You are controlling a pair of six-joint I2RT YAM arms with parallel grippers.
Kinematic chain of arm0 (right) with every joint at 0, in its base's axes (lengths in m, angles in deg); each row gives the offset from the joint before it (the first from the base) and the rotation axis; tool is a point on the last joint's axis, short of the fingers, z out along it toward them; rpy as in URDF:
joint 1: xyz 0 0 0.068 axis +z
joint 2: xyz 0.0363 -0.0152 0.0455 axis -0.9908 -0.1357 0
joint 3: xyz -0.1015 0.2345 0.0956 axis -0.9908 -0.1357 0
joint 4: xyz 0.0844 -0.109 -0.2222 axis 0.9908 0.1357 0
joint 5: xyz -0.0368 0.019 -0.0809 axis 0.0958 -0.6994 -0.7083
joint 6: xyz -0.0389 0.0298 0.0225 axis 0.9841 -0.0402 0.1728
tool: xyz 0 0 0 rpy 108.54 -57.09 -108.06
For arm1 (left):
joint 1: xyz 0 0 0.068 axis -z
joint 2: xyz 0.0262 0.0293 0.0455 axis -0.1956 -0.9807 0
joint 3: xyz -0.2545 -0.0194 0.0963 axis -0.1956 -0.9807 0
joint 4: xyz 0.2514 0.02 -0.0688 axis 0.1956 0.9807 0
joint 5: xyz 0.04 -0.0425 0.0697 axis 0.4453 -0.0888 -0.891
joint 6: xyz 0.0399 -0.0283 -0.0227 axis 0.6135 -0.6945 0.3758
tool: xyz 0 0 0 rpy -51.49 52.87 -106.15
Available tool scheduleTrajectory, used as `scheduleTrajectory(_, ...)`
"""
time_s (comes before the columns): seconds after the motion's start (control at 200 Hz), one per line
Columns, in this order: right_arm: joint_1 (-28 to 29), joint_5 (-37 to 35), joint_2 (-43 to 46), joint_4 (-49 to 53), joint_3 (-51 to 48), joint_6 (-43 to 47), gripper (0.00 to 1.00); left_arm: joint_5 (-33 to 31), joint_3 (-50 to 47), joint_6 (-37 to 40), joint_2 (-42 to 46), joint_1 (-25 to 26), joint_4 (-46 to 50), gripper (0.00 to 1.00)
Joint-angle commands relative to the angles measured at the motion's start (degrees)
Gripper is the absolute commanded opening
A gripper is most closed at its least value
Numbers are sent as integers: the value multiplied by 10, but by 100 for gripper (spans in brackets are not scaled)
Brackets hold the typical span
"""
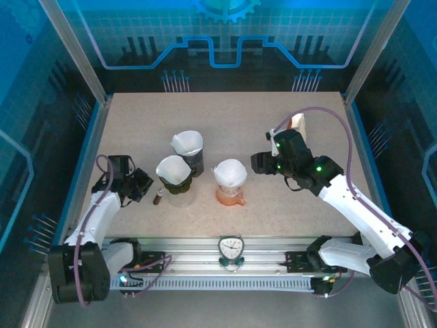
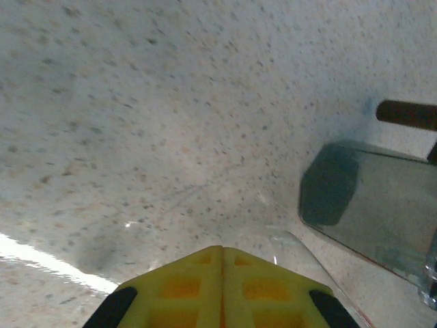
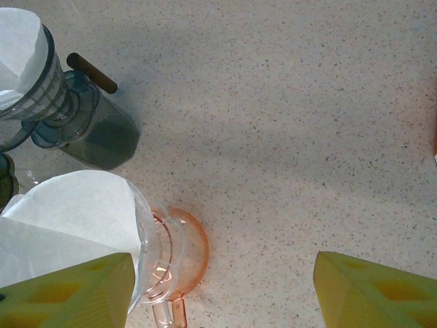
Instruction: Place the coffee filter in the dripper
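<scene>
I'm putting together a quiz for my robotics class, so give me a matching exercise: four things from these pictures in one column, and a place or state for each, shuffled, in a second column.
Column one:
1. orange dripper
2. dark dripper
3. left fingers
4. right fingers

Column two:
A. spread wide apart
B. farthest back of the three drippers
C. pressed together
D. right-most of the three drippers

Pairs: 1-D, 2-B, 3-C, 4-A
</scene>
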Motion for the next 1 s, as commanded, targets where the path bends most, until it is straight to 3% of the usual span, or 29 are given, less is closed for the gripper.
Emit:
scheduleTrajectory(0.0, -8, 11, 9, -17, -9, -5, 71, 26, -12, -20, -9, 9, -38, 8)
scheduleTrajectory(0.51, -12, 23, 6, -21, -18, -8, 71, 92, -61, -58, -40, 34, -144, 9)
scheduleTrajectory(0.996, -12, 24, 2, -23, -20, -15, 71, 91, -83, -100, -39, 94, -182, 7)
